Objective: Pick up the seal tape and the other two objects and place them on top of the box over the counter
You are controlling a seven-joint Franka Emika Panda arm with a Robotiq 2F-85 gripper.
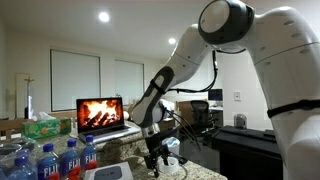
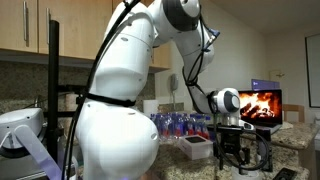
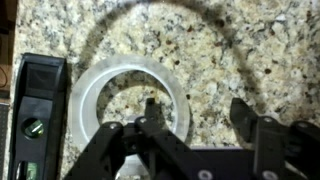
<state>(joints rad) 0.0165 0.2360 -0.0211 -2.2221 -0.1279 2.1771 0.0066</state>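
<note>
The seal tape (image 3: 120,70) is a white ring lying flat on the speckled counter (image 3: 240,50) in the wrist view. My gripper (image 3: 197,110) hangs low over it, open. The left fingertip (image 3: 150,108) is inside the ring's hole and the right one stands outside over bare stone, so the jaws straddle the ring's right wall. A flat black elongated item (image 3: 40,100) with a green spot lies just left of the tape. In both exterior views the gripper (image 1: 155,155) (image 2: 232,155) points straight down at the counter. The pale box (image 1: 112,172) (image 2: 196,148) sits close beside it.
Blue-labelled water bottles (image 1: 50,160) (image 2: 180,123) stand in a group near the box. A green tissue box (image 1: 40,127) and a laptop (image 1: 100,113) showing a fire picture are behind. Dark equipment (image 1: 215,120) stands beyond the gripper.
</note>
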